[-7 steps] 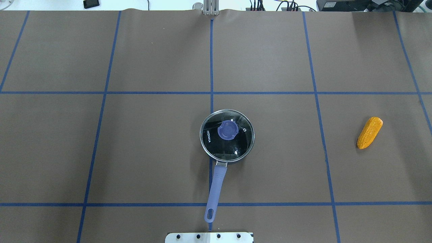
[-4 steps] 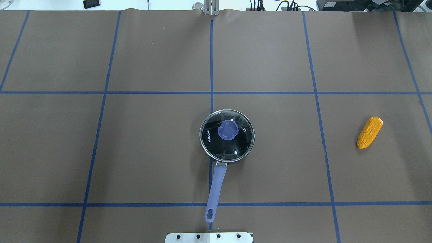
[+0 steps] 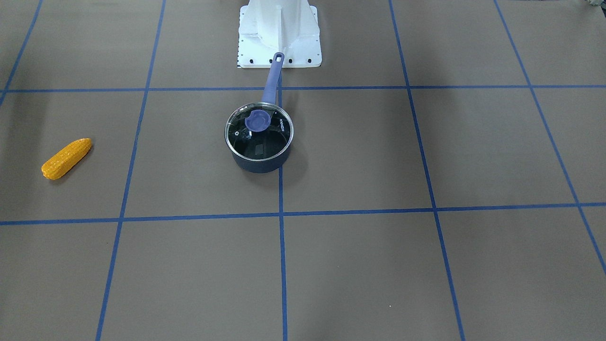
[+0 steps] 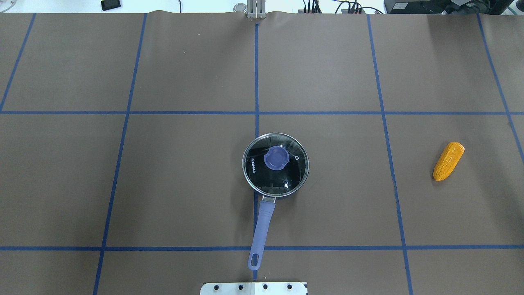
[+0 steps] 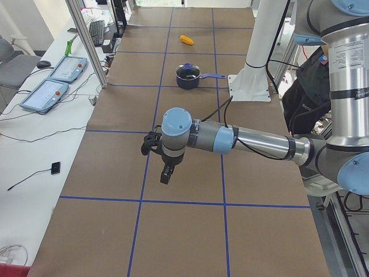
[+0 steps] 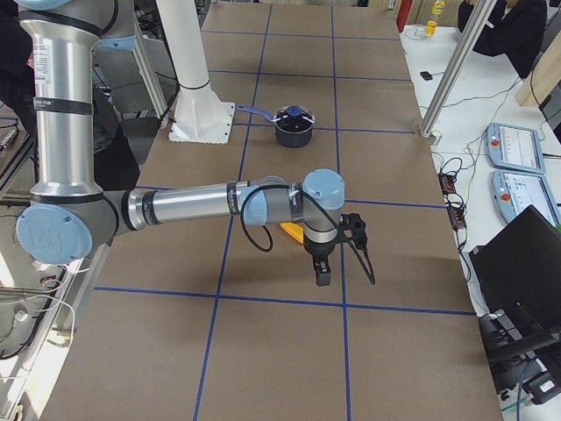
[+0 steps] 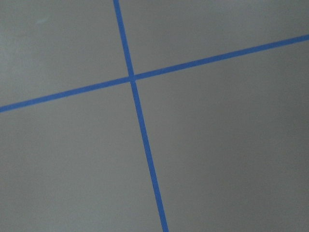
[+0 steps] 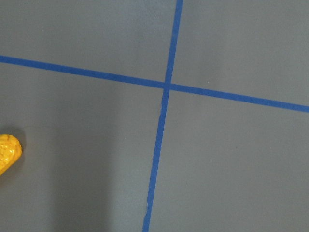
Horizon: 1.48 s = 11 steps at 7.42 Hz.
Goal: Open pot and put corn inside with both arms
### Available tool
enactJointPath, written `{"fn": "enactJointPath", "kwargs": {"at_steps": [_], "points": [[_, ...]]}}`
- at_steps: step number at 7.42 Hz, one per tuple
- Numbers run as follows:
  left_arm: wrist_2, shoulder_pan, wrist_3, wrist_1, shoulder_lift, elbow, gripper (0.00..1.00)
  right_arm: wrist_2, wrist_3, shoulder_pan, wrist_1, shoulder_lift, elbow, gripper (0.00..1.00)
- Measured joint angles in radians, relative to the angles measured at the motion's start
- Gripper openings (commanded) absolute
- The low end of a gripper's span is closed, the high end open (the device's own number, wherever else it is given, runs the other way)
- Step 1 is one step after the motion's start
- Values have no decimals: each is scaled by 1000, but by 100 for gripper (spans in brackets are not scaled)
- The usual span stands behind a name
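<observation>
The dark pot [image 3: 259, 165] stands mid-table with its glass lid [image 4: 286, 174] on, the blue knob [image 4: 276, 158] on top and the blue handle [image 4: 262, 227] pointing at the robot base. The yellow-orange corn [image 4: 448, 161] lies flat on the table far to the pot's right, and its tip shows in the right wrist view [image 8: 7, 152]. Both arms are outside the overhead view. The left gripper [image 5: 165, 176] hangs over the table far from the pot. The right gripper [image 6: 323, 276] hangs just beyond the corn [image 6: 292, 231]. I cannot tell if either is open or shut.
The brown table cover carries a grid of blue tape lines [image 4: 256, 112]. The white robot base [image 3: 279, 33] stands by the pot handle's end. Pendants and cables lie on the white benches [image 5: 52, 81] along the far table edge.
</observation>
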Motion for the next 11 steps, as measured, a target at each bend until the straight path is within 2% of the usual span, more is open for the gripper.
{"fn": "enactJointPath", "kwargs": {"at_steps": [1,3,6,9,10,11], "points": [[-44,1,1,-58,-14,4,98,2,-2,0,25,23,5,100],[-133,3,-7,-145,-28,28,98,18,3,0,173,27,-18,100],[-139,125,-222,-203,-104,8,100,53,157,-31,250,36,-27,100],[63,414,-598,-183,-214,-94,100,47,300,-92,256,39,-2,100],[124,511,-704,-131,-293,-102,100,46,308,-95,256,38,0,100],[192,610,-791,-22,-402,-104,100,46,311,-96,256,38,0,100]]}}
